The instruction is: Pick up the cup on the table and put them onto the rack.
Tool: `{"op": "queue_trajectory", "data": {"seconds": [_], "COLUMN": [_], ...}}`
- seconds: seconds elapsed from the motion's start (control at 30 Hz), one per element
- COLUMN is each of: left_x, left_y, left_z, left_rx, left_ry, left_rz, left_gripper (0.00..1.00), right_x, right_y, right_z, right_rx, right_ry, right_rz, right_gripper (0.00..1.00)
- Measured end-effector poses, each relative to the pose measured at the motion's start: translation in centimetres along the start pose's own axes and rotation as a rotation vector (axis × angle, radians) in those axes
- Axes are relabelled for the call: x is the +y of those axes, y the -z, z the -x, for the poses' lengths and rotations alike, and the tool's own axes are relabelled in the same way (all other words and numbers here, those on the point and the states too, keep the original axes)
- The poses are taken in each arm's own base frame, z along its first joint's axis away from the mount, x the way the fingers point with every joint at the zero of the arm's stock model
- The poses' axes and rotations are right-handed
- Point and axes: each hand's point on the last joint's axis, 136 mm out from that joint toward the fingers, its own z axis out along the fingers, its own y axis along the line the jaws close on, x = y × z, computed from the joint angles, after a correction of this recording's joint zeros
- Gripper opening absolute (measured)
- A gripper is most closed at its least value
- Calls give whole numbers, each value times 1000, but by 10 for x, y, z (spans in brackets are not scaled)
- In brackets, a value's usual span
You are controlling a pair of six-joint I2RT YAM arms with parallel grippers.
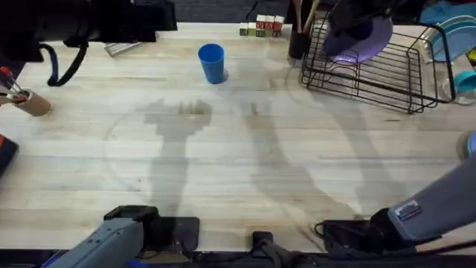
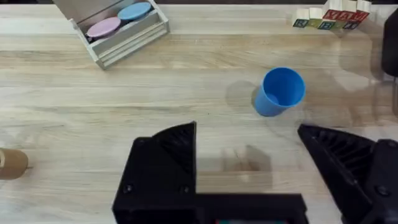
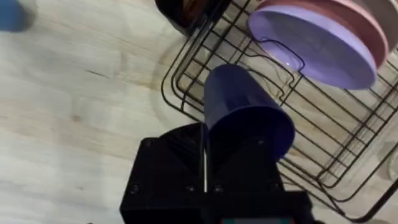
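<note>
A bright blue cup [image 1: 211,62] stands upright on the wooden table, left of the black wire rack [image 1: 372,78]. In the left wrist view the blue cup [image 2: 280,92] sits a little beyond my left gripper [image 2: 249,158], which is open with nothing between its fingers. That arm [image 1: 97,18] looms dark at the far left. My right gripper [image 3: 208,165] is shut on a dark navy-purple cup [image 3: 242,106], tilted and held over the near corner of the rack [image 3: 186,59]. A purple plate [image 3: 317,43] stands in the rack just behind this cup.
A grey tiered tray [image 2: 118,28] with pink and blue discs lies at the back left. Letter blocks [image 1: 262,26] and a dark utensil holder [image 1: 299,41] stand left of the rack. A cardboard pot of brushes [image 1: 30,103] lies at the left edge. Blue dishes [image 1: 454,37] sit at the far right.
</note>
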Motion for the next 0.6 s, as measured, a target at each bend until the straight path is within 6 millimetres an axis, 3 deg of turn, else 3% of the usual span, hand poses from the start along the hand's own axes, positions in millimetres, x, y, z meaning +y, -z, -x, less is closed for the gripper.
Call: {"op": "queue_trajectory", "data": {"seconds": [0.27, 0.3, 0.6], "left_x": [0, 0, 0], "left_y": [0, 0, 0], "left_z": [0, 0, 0], "left_rx": [0, 0, 0], "left_ry": [0, 0, 0], "left_rz": [0, 0, 0], "left_gripper": [994, 994, 994], "right_x": [25, 28, 24], "right_y": [-37, -61, -72], "right_z": [3, 1, -3], "right_rx": [61, 102, 134], "right_ry": [71, 98, 105], "right_rz": [-7, -42, -67], "right_gripper": [33, 33, 33]}}
